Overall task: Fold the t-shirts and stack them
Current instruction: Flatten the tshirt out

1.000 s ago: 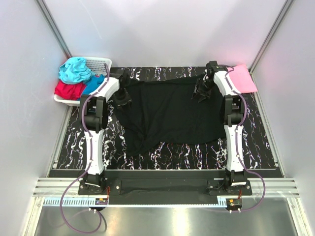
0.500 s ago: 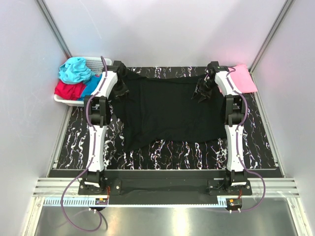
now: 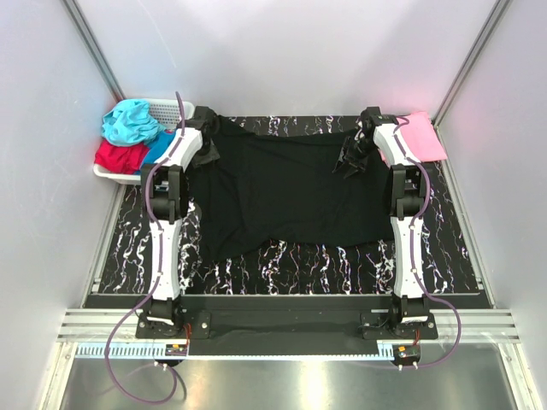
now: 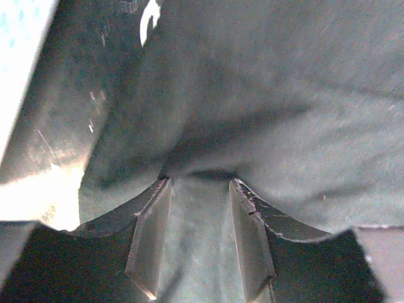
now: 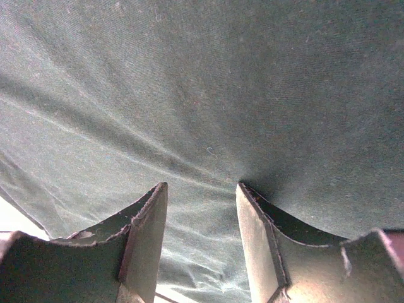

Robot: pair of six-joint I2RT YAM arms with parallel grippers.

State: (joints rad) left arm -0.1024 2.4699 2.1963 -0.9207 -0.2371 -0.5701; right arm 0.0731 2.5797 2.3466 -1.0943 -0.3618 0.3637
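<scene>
Black t-shirt [image 3: 291, 192] lies spread on the surface [image 3: 316, 256]. Left end effector [image 4: 200, 182] grasps its cloth, partly closed. Right end effector [image 5: 202, 186] is open on the shirt, with fabric lying flat between its fingers.

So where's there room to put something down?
Bare table shows in a strip between the black t-shirt and the near edge, and along both side edges. It is crowded at the white basket corner, the pink t-shirt corner, and the covered middle.

probably a robot lab cell: plain white walls [image 3: 282, 51], aluminium rails [image 3: 94, 326], marbled table [image 3: 325, 265].
</scene>
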